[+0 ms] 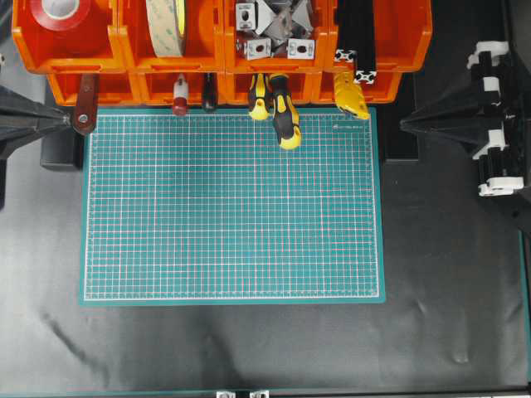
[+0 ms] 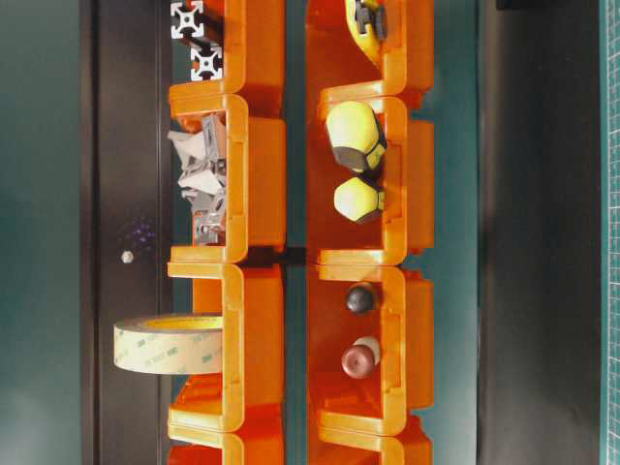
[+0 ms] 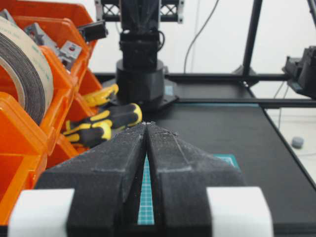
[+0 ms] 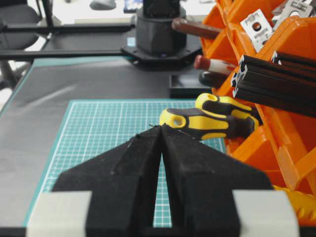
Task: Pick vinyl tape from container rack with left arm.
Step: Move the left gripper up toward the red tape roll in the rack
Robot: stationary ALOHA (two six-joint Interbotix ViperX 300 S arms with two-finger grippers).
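We find the left claw pressed shut with nothing between its tips, parked at the left edge of the green cutting mat, just in front of the orange rack. The right claw is likewise shut and empty, off the mat's right edge. Beyond the mat, yellow-handled screwdrivers hang out of the rack's lower bins. Farther back, the red tape lies flat in the rack's upper left bin, beside the bin with the cream tape roll. In our judgement, the main risks are taking the cream roll by mistake, or striking the bin's front lip during the reach.
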